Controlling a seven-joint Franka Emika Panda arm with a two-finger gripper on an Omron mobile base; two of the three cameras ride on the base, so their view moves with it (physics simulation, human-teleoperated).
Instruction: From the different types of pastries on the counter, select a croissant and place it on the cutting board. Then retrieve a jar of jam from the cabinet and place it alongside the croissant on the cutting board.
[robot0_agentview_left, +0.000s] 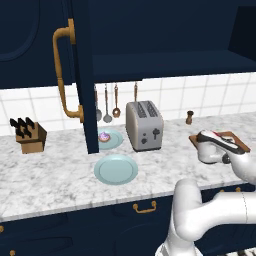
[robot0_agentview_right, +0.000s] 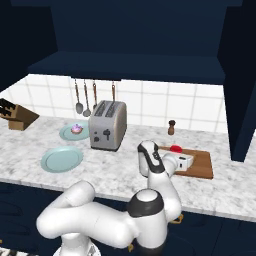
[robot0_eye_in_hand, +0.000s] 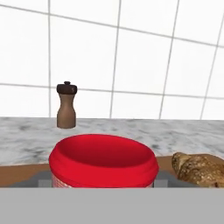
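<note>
In the hand view the jar of jam (robot0_eye_in_hand: 103, 162), red with a red lid, stands between my gripper's (robot0_eye_in_hand: 103, 180) grey fingertips (robot0_eye_in_hand: 43, 180), which press its two sides. It rests low over the reddish-brown cutting board (robot0_eye_in_hand: 17, 173). The golden-brown croissant (robot0_eye_in_hand: 199, 168) lies on the board just right of the jar. From the right base view the jar's lid (robot0_agentview_right: 175, 148) peeks over my gripper (robot0_agentview_right: 179, 157) at the board's (robot0_agentview_right: 201, 164) left end. The frosted cupcake (robot0_agentview_left: 104, 136) sits on a far plate. The navy cabinet door (robot0_agentview_left: 82, 75) hangs open.
A brown pepper grinder (robot0_eye_in_hand: 66, 106) stands by the tiled wall behind the board. A toaster (robot0_agentview_right: 108, 125) is left of the board, with two pale blue plates (robot0_agentview_right: 62, 158) beyond it. A knife block (robot0_agentview_left: 28, 136) sits far left. Utensils (robot0_agentview_left: 106, 102) hang on the wall.
</note>
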